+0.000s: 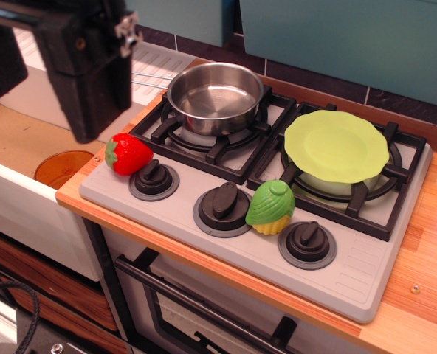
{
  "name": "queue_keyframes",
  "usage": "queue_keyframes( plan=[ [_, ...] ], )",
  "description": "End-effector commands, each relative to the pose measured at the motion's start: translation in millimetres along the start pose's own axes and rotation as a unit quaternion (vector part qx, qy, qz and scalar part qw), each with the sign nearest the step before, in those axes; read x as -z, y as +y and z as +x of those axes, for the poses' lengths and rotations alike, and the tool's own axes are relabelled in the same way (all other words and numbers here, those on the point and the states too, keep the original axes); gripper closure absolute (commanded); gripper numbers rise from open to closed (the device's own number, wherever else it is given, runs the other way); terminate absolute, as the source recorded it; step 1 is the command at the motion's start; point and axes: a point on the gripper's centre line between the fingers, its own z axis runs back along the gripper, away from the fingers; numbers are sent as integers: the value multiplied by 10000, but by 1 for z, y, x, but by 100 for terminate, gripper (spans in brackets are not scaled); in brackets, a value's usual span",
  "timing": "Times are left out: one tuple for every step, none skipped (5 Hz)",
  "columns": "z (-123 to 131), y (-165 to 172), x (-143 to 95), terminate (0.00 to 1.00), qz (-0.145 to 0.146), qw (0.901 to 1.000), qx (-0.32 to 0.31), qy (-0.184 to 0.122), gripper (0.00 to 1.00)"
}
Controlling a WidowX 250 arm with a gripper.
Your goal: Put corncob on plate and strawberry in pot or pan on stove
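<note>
The strawberry lies on the grey stove at its front left corner, beside the left knob. The corncob stands between the middle and right knobs. The steel pan sits empty on the left burner. The lime-green plate rests empty on the right burner. My black gripper hangs at the upper left, above the sink and left of the pan, well above the strawberry. Its fingers stand apart and hold nothing.
A round orange dish lies in the sink left of the stove. A white drying rack sits behind the sink. A teal wall backs the counter. The wooden counter edge runs along the right.
</note>
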Motion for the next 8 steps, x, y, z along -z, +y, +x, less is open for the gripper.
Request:
queue_keyframes(
  plan=[
    [0, 0, 0, 0, 0, 10000, 0, 0, 0],
    [44, -10, 27, 0, 79, 9999, -95, -87, 0],
    [78, -13, 43, 0, -35, 9997, -222, -88, 0],
    [106, -17, 68, 0, -14, 9996, -222, -163, 0],
    [118, -21, 92, 0, 168, 9989, -238, -375, 0],
    [122, -28, 106, 0, 255, 9980, -320, -472, 0],
    [122, -33, 113, 0, 274, 9975, -325, -555, 0],
    [122, -33, 113, 0, 274, 9975, -325, -555, 0]
  ],
)
